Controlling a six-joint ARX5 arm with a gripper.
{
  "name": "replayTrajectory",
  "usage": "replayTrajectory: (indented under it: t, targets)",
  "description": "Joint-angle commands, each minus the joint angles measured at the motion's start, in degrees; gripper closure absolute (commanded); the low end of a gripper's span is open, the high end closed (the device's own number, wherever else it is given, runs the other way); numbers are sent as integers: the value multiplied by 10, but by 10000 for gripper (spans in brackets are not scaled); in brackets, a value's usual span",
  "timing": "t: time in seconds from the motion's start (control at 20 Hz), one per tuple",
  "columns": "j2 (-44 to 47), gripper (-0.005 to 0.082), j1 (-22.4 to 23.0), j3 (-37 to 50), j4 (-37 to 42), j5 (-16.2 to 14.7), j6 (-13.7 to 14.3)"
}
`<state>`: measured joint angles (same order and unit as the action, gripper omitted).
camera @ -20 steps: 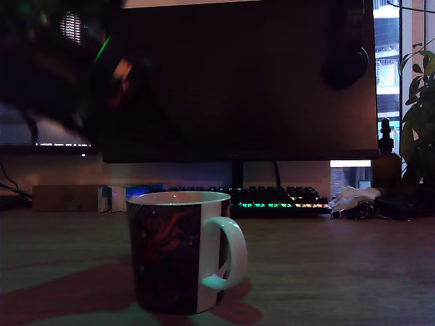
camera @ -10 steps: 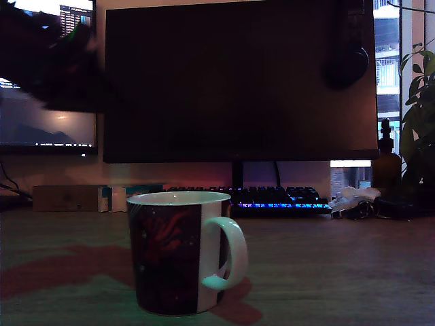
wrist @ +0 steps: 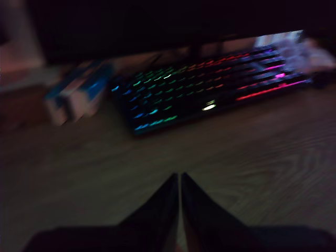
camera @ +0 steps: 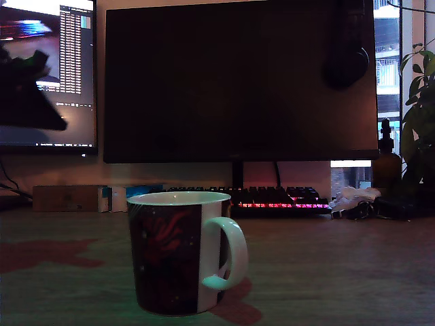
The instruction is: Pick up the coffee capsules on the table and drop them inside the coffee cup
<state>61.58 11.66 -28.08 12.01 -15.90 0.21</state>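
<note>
The coffee cup point(camera: 178, 252) stands upright near the front of the table point(camera: 340, 272), its white handle toward the exterior view's right. Its bottom inside is hidden from this low angle. No coffee capsules show in either view. My arm is a dark blurred shape point(camera: 27, 102) high at the exterior view's left edge, well apart from the cup. In the wrist view my gripper point(wrist: 179, 177) is shut, its two dark fingers point(wrist: 157, 210) pressed together with nothing visible between them, hovering over bare wood-grain table point(wrist: 252, 157).
A lit keyboard point(camera: 272, 198) point(wrist: 210, 89) lies behind the cup under a large dark monitor point(camera: 238, 81). A second screen point(camera: 68, 68) glows at the exterior view's left. Small boxes point(camera: 112, 198) point(wrist: 76, 94), a dark bottle point(camera: 385, 166) and a plant point(camera: 421, 109) stand further back.
My arm has swung from above and left of the cup further toward the exterior view's left edge. The keyboard's light colours have shifted. The cup has not moved.
</note>
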Motion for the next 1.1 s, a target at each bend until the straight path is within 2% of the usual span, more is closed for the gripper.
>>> replayTrajectory:
  t: [0.0,0.1,0.25,0.55,0.65,0.8,1.05]
  targets:
    - [-11,792,-10,-2,-4,8,-2]
    - [-25,792,-25,-2,-25,25,-2]
    - [-49,792,-54,-2,-46,30,2]
    - [-115,792,-103,8,-82,-4,2]
    - [-154,792,-108,26,-87,-9,-3]
    - [-226,792,-108,56,-104,-10,-36]
    - [-359,792,-107,79,-170,-6,-54]
